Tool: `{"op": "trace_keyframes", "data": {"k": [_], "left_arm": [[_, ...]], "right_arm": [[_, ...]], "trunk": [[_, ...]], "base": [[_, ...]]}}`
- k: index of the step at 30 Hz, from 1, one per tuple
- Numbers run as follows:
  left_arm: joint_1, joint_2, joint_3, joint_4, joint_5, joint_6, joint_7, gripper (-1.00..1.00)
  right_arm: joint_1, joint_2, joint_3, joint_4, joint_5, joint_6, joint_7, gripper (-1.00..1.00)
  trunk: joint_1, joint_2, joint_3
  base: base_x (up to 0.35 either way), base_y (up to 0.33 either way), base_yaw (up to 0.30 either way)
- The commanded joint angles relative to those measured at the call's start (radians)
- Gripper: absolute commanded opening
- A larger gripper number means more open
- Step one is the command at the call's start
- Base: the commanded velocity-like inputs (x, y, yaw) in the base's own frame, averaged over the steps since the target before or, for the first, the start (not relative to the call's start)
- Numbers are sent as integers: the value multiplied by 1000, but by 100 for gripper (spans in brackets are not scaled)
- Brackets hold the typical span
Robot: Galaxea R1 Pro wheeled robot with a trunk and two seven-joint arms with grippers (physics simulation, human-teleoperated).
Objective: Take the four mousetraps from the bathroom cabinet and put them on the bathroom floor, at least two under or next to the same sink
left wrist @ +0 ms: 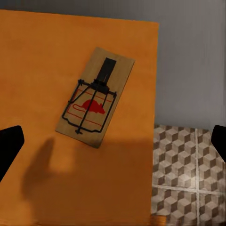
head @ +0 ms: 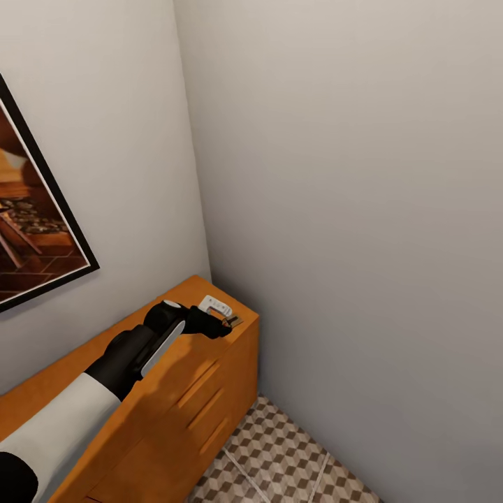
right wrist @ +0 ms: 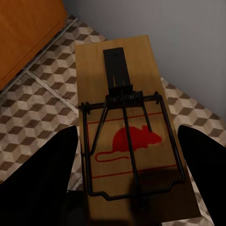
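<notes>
The black-framed wall picture (head: 35, 230) is cut off at 9 o'clock; the small pale mousetrap (head: 216, 305) on the cabinet shows no detail.

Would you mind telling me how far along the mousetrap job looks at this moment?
Nothing visible counts as finished: no trap lies on the cube-patterned tiled floor. In hand: the right gripper holds a tan wooden mousetrap with a red mouse print above the tiles. The open left gripper hovers over a second tan mousetrap lying on the orange wooden cabinet. Left: placing both; the other traps are unseen.
</notes>
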Motion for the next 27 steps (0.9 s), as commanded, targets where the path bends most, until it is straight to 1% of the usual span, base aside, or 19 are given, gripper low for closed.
{"op": "trace_keyframes", "data": {"k": [1, 3, 7, 11, 14, 19, 22, 25, 27], "left_arm": [[-1, 1, -1, -13, -1, 36, -3, 100], [-1, 1, -1, -33, -1, 79, -5, 100], [-1, 1, -1, -57, -1, 111, -6, 100], [-1, 2, -1, -66, -1, 122, -6, 100], [-1, 7, -1, -69, -1, 125, -7, 100], [-1, 20, -1, -81, -1, 128, -12, 100], [-1, 31, -1, -102, -1, 128, -29, 100], [-1, 56, -1, -144, -1, 130, -49, 100], [-1, 68, -1, -159, -1, 131, -53, 100]], "right_arm": [[-1, 0, 7, 1, -4, -3, -5, -100], [-1, 1, 7, 1, -4, -3, -5, -100], [-1, 1, 7, 1, -4, -3, -4, -100], [-1, 1, 7, 1, -4, -3, -4, -100], [-1, 1, 7, 1, -4, -3, -4, -100], [0, 0, 7, 1, -4, -3, -5, -100], [0, 0, 7, 1, -4, -2, -5, -100], [0, 1, 7, 1, -4, -2, -5, -100], [0, 1, 7, 1, -4, -2, -4, -100]], "trunk": [[1, -2, -2], [1, -2, -2], [1, -2, -2], [1, -2, -2], [1, -2, -2], [1, -2, -2], [1, -2, -2], [1, -2, -2], [1, -2, -2]], "base": [[0, 0, 0], [0, 0, 0], [0, 0, 0], [0, 0, 0], [0, 0, 0], [0, 0, 0], [0, 0, 0], [0, 0, 0], [0, 0, 0]]}}
